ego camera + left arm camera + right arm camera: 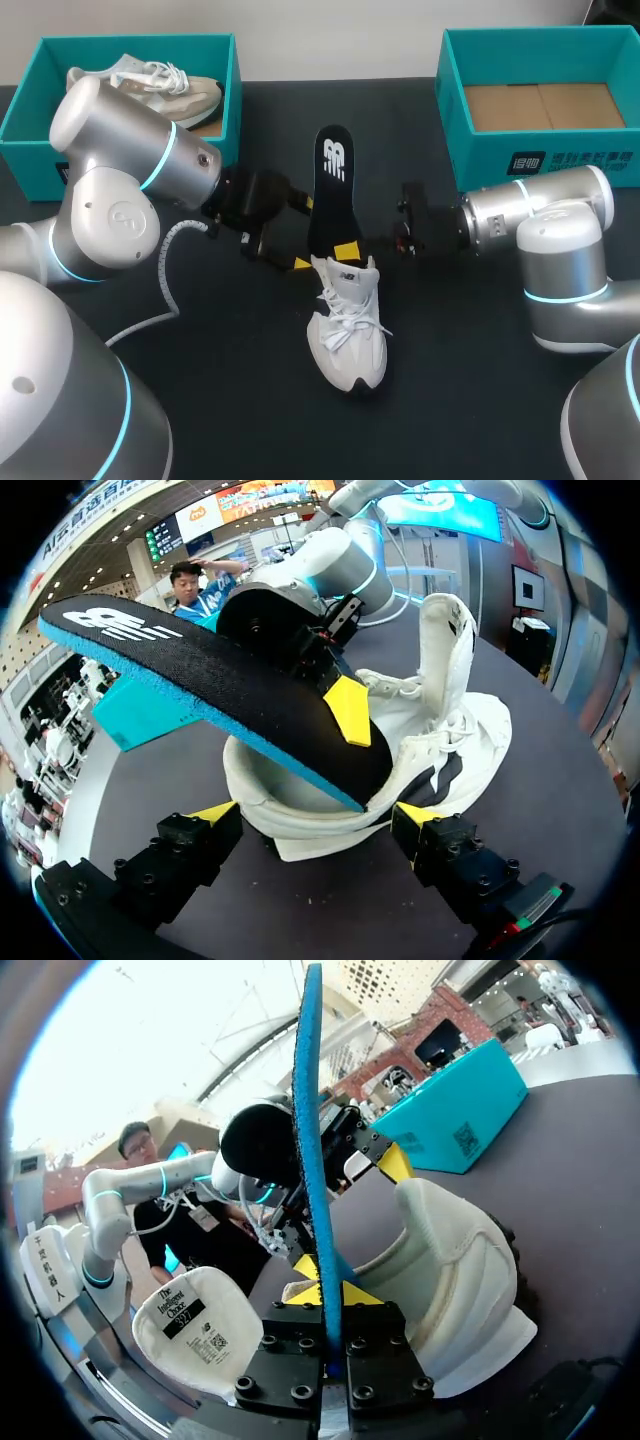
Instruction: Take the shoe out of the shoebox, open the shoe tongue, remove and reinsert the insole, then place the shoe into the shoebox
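A white shoe (347, 325) lies on the dark table, toe toward the front edge, with its tongue pulled up (445, 650). My right gripper (347, 250) is shut on the black insole (330, 185), which has a blue underside. The insole slants up and away from the shoe's opening (290, 780), its lower end just over it. In the right wrist view the insole (312, 1150) stands edge-on, pinched between the yellow tips of the right gripper (326, 1294), with the shoe (455, 1270) beside it. My left gripper (300, 233) is open by the heel; its fingers (213, 813) straddle the heel without touching.
A teal shoebox (30, 120) at the back left holds a second shoe (150, 85). An empty teal shoebox (455, 95) with a cardboard floor stands at the back right. A grey cable (165, 285) trails from my left arm across the table.
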Robot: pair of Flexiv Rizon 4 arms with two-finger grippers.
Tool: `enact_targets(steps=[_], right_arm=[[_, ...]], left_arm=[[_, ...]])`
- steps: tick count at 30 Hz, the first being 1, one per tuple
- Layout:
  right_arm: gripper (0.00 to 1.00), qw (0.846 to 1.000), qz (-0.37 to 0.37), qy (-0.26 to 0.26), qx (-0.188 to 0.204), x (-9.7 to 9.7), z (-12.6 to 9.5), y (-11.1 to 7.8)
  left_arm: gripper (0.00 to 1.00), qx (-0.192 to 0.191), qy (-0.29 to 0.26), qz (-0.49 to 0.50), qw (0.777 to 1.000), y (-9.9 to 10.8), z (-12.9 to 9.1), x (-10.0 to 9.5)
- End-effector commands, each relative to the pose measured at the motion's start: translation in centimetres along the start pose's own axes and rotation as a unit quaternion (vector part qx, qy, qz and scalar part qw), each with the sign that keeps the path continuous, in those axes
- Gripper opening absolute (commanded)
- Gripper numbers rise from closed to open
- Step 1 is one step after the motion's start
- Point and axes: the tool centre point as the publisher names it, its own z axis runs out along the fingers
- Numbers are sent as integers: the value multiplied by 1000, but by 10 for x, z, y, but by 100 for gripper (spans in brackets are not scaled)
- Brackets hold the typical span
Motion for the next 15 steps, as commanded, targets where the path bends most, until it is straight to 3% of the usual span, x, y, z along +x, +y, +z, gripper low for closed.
enact_targets(steps=[1,6,7,8,9,15], right_arm=[[0,1000,3,-9,0,1,2,-5],[0,1000,-7,-16,3,-1,-4,4],[7,1000,-8,-16,3,-1,-4,5],[25,1000,-8,-16,4,-1,-4,6],[33,1000,-11,-18,4,0,-4,8],[38,999,-22,-27,1,1,-3,13]], left_arm=[[100,-2,0,0,1000,0,1,0],[100,-2,0,0,1000,0,1,0],[100,-2,0,0,1000,0,1,0],[100,-2,0,0,1000,0,1,0],[100,-2,0,0,1000,0,1,0],[100,-2,0,0,1000,0,1,0]])
